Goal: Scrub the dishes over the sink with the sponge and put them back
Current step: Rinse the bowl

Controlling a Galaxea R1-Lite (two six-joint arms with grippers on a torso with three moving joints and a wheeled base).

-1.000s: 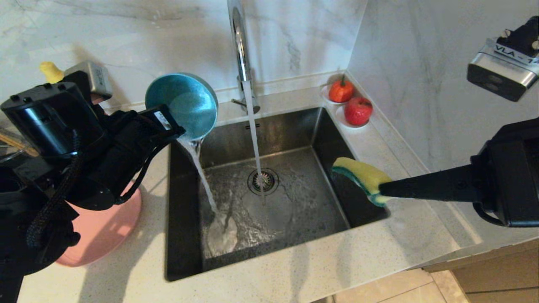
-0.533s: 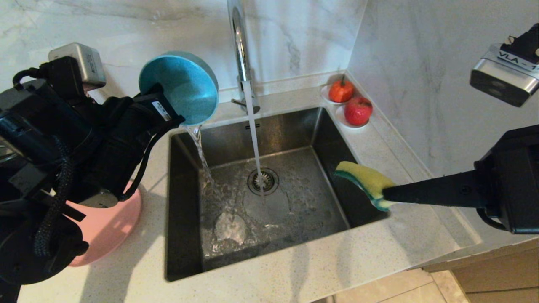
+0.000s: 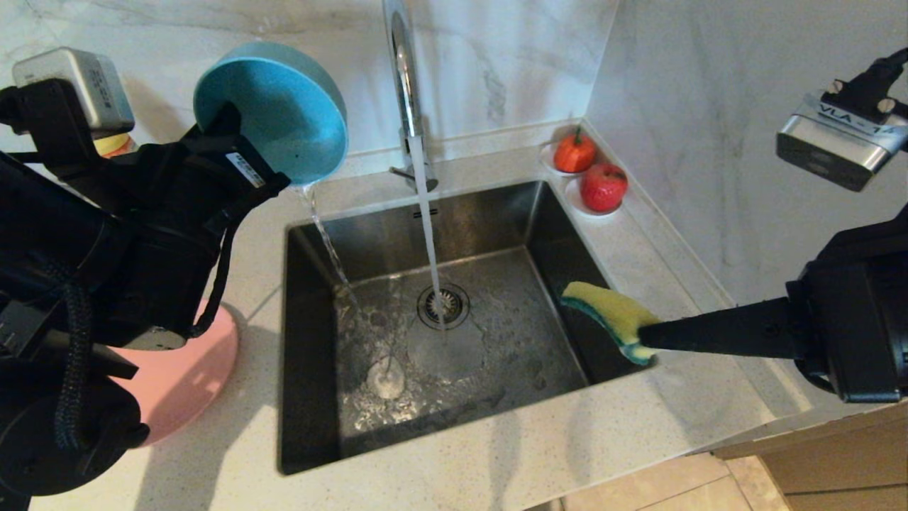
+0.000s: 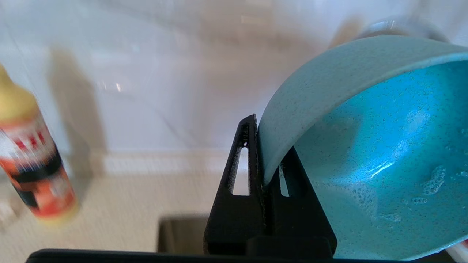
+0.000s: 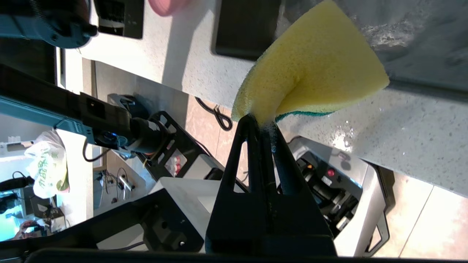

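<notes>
Bowl tipped over the sink's back-left corner; sponge held at its right rim.

Left hand [image 4: 264,171] is clamped on the bowl [image 3: 273,106] rim, bowl on edge, water trickling from it into the sink [image 3: 312,397]. Right hand [image 5: 264,124] pinches the sponge [image 3: 608,309] above the right edge, well apart from the bowl. Faucet [image 3: 406,85] runs between them. Plate [image 3: 188,376] sits on the desk [image 3: 496,461] left of the sink, partly hidden by the arm. The left wrist view shows a bottle [image 4: 31,164].

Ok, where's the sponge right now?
In the head view the sponge is pinched in the right gripper, held at the sink's right rim, below the two red fruits.
</notes>
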